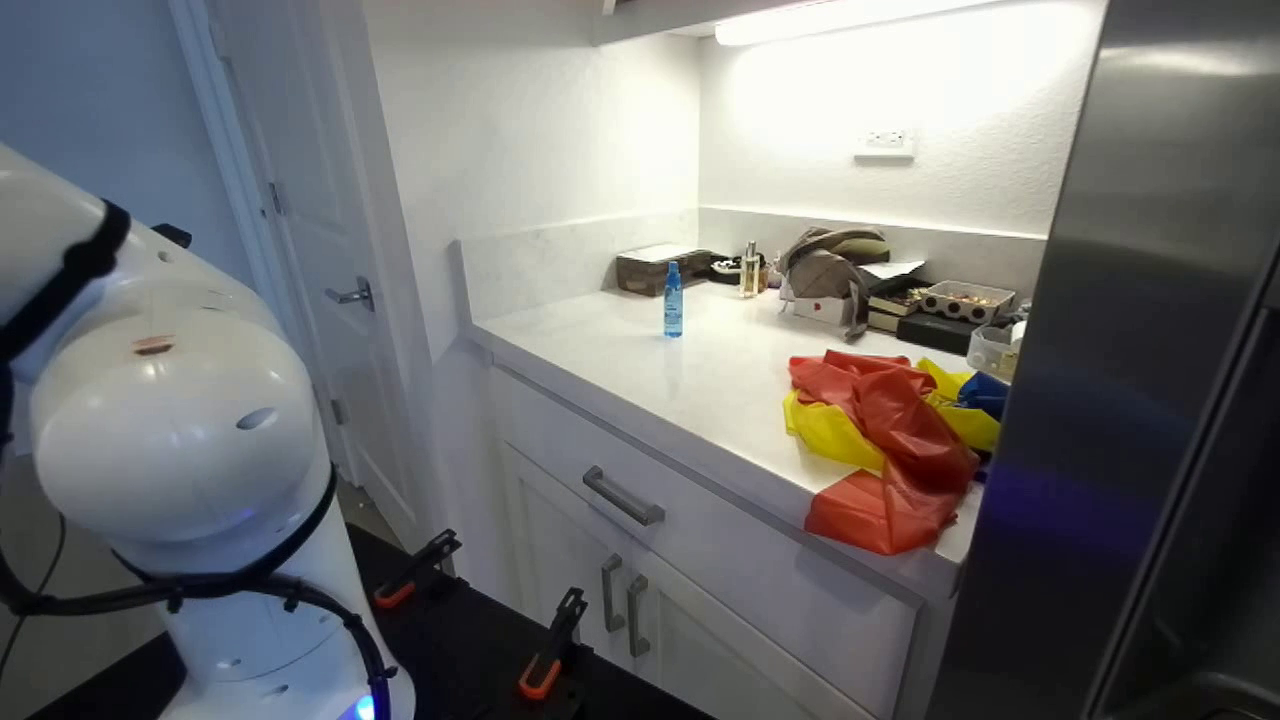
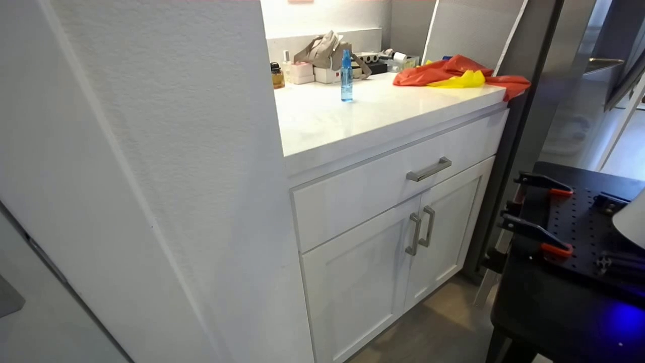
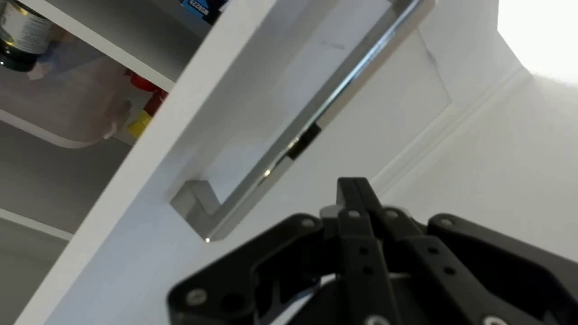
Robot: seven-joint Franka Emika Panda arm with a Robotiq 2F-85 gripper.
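My gripper shows only in the wrist view. Its two fingertips are pressed together with nothing between them. It is beside a long shiny metal handle, lower right of it in the picture; I see no contact. The handle is mounted on a white cabinet door. Past the door's edge, shelves hold a dark-capped bottle, a clear plastic bin and a blue package. A red and yellow item is partly hidden behind the door edge. My white arm stands at the left of an exterior view; its gripper end is out of frame.
A white counter bears a blue spray bottle, a red and yellow cloth and several boxes at the back. The lower drawer and doors are shut. A steel appliance borders the counter. Clamps stand on the black table.
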